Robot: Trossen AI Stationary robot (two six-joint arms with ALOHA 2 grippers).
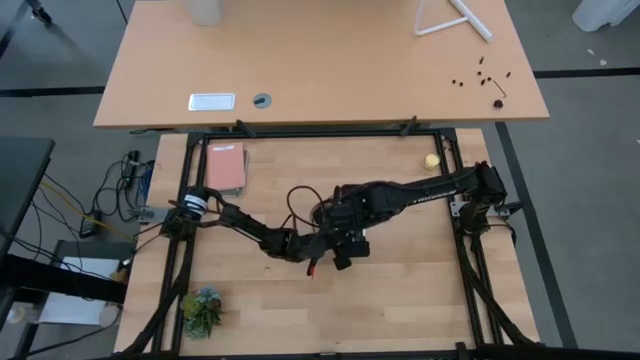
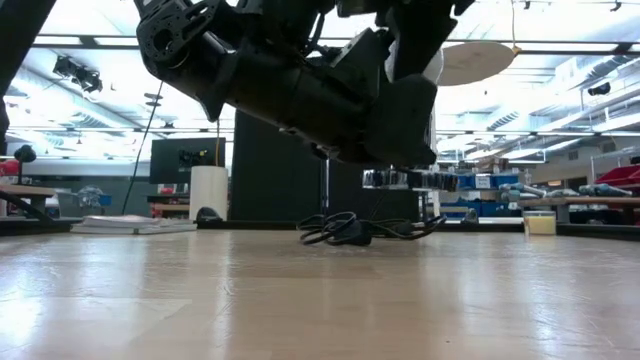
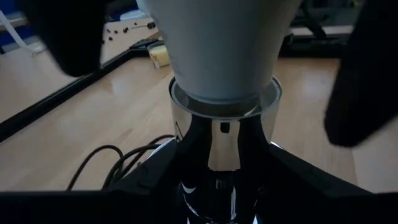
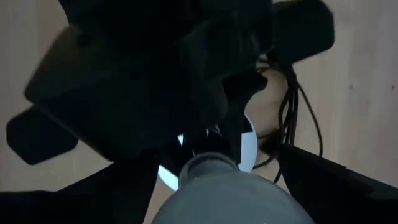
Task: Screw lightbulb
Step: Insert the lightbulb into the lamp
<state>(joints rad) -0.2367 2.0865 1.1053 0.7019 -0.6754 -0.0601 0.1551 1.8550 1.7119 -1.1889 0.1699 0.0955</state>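
Pale wooden desk [image 1: 400,290] at centre, carrying a pink book [image 1: 226,168], a small yellow candle [image 1: 432,160] and a green plant [image 1: 201,310]. Lifted above the boards: shiny silver socket [image 3: 219,146] with black cord [image 2: 345,230] trailing down, gripped around its lower body by the left end effector [image 3: 217,186]. Seated in the socket's mouth: the white lightbulb [image 3: 217,43], base down inside the rim. Around the bulb's globe, right end effector [image 4: 211,186], fingers [image 3: 360,81] spread wide, standing clear either side without touching.
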